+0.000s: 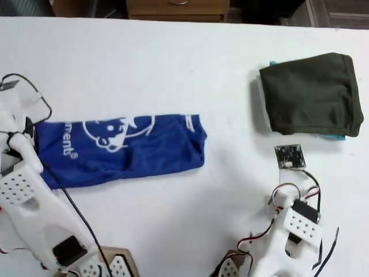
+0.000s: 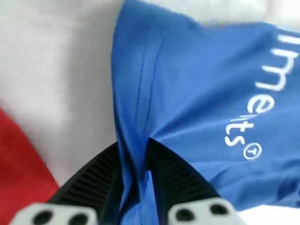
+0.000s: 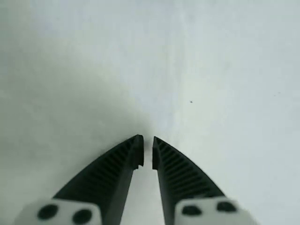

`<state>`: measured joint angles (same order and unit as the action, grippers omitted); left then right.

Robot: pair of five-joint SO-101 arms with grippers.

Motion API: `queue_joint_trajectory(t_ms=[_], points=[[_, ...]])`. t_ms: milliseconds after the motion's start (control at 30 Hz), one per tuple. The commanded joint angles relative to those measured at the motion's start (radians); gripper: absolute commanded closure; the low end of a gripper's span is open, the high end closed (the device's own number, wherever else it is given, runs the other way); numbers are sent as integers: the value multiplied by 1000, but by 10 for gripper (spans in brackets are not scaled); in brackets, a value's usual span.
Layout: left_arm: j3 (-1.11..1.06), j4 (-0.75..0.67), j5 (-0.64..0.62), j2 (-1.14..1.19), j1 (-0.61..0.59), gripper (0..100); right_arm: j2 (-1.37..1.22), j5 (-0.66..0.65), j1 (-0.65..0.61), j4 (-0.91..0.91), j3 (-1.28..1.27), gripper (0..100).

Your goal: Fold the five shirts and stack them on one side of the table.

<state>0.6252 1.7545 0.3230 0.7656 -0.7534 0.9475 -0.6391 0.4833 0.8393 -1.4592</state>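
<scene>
A blue shirt [image 1: 124, 149] with white print lies folded into a long strip across the white table [image 1: 173, 69]. At its left end my left gripper [image 2: 134, 147] is shut on a fold of the blue shirt [image 2: 201, 93], with the cloth pinched between the black fingers [image 2: 171, 168]. A dark green shirt [image 1: 310, 95] lies folded at the right side, on top of a teal layer whose edge peeks out. My right gripper [image 3: 147, 151] hangs shut above bare table near the front right, with nothing between its fingers [image 3: 119, 164].
The right arm [image 1: 291, 222] stands at the front right, the left arm [image 1: 29, 196] at the front left with cables trailing. A red thing [image 2: 18, 159] lies beside the left gripper. A wooden cabinet [image 1: 177, 8] stands beyond the far edge.
</scene>
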Motion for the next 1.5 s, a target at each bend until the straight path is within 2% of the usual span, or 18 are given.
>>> queue_joint_trajectory(t_ms=[0,133,233,367,600,900,1100,1300,1467], points=[[44,32,14,-46,-9,974,31,-3,8,-38,-6,957],[-41,35,3,-169,40,974,31,-3,4,-38,-9,957],[-173,34,-34,-339,124,974,31,-3,4,-38,-9,957],[-351,32,-104,-568,298,974,31,-2,4,-38,-9,957],[-467,31,-354,-781,638,974,31,-2,4,-38,-9,957],[-461,-52,-407,-738,947,974,31,-2,4,-33,-15,957],[-460,-215,-399,-690,1109,974,31,-2,2,-33,-18,957],[-458,-325,-399,-623,1226,974,31,-2,2,-33,-18,957],[-415,-325,-397,-555,1220,973,31,-2,2,-33,-18,957]])
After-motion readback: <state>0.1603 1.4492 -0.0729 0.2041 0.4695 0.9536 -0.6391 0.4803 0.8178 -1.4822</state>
